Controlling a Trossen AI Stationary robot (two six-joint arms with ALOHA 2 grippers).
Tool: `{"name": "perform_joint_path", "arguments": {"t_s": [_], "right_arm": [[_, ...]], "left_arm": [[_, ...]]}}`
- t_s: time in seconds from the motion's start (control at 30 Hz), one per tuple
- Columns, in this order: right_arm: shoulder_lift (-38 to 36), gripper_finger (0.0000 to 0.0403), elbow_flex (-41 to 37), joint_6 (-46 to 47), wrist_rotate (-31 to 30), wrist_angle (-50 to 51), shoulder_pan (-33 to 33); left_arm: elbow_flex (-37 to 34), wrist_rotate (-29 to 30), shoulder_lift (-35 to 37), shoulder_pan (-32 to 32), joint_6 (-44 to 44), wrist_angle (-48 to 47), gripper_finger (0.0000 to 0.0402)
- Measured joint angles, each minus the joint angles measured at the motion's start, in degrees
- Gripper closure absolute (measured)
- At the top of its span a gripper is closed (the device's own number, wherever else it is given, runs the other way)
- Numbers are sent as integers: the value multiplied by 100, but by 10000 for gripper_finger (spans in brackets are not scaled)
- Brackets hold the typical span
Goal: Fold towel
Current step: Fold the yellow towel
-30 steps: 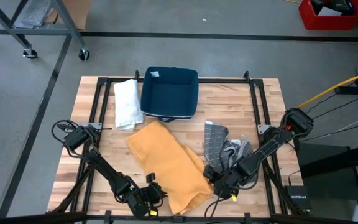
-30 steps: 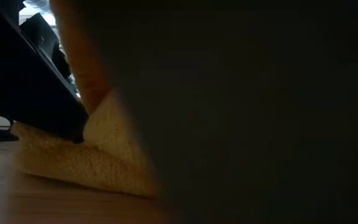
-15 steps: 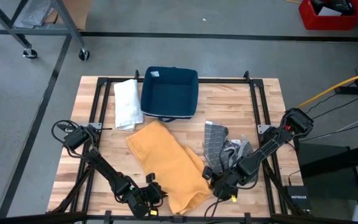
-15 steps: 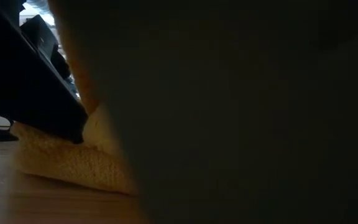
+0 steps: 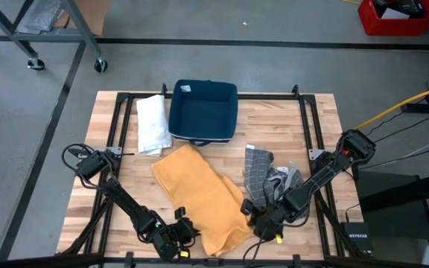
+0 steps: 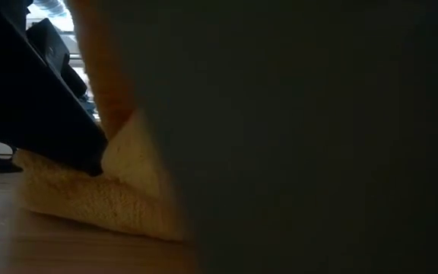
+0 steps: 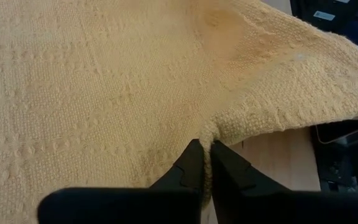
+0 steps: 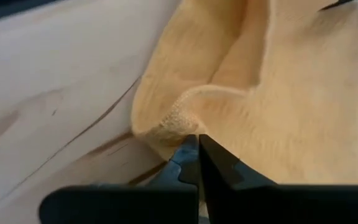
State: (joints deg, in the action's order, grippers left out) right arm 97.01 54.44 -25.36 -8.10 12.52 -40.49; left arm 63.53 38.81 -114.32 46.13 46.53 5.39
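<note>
**Both grippers pinch the near corners of the yellow towel**

The left gripper point(image 7: 205, 163) has its fingers pressed together on a gathered edge of the yellow towel point(image 5: 202, 199), at the near-left corner by the table's front edge. The right gripper point(image 8: 194, 163) is likewise closed, nipping a rolled lip of the same towel at its near-right corner. The towel lies diagonally across the middle of the wooden table point(image 5: 315, 123), running from just in front of the blue bin point(image 5: 203, 110) down to the two grippers.

To do this step well, I judge both arms should lift together and at the same height, so the near edge rises as one straight line. They should then carry it evenly toward the far end, keeping the cloth lightly taut between them. Each pinch holds little fabric, so a slow start guards against slipping.

Counted: two grippers, both gripping; one yellow towel; one white towel point(image 5: 152, 123) lying left of the bin; one blue bin; one grey checked cloth point(image 5: 268, 177), crumpled just right of the yellow towel, beside the right arm.
</note>
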Motion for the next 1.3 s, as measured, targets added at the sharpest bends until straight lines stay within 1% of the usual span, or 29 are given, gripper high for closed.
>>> {"name": "perform_joint_path", "arguments": {"t_s": [0.17, 0.4, 0.47, 0.6, 0.8, 0.93, 1.03, 1.17, 1.3], "right_arm": [[0, 399, 336, 1, -194, 169, 0], [0, 400, 707, 0, -298, 773, 0], [0, 400, 791, 61, -373, 893, 2], [0, 401, 876, 368, -652, 889, 24], [0, 401, 976, 981, -986, 755, 394], [0, 401, 981, 1193, -910, 463, 758], [0, 402, 981, 1202, -883, 231, 995], [0, 402, 981, 1208, -840, -187, 1223], [0, 402, 981, 1211, -586, -593, 1337]], "left_arm": [[0, 140, 1, 0, 106, 183, 398], [0, 156, 7, 79, 199, 479, 400], [0, 263, 7, 138, 580, 470, 400], [0, 665, 7, 281, 1759, 467, 400], [0, 757, 7, 475, 3116, 427, 401], [0, 1194, 7, 597, 3803, 427, 401], [0, 1790, 7, 708, 4123, 428, 401], [0, 2449, 7, 858, 4289, 426, 401], [0, 2656, 7, 936, 4307, 426, 401]]}}
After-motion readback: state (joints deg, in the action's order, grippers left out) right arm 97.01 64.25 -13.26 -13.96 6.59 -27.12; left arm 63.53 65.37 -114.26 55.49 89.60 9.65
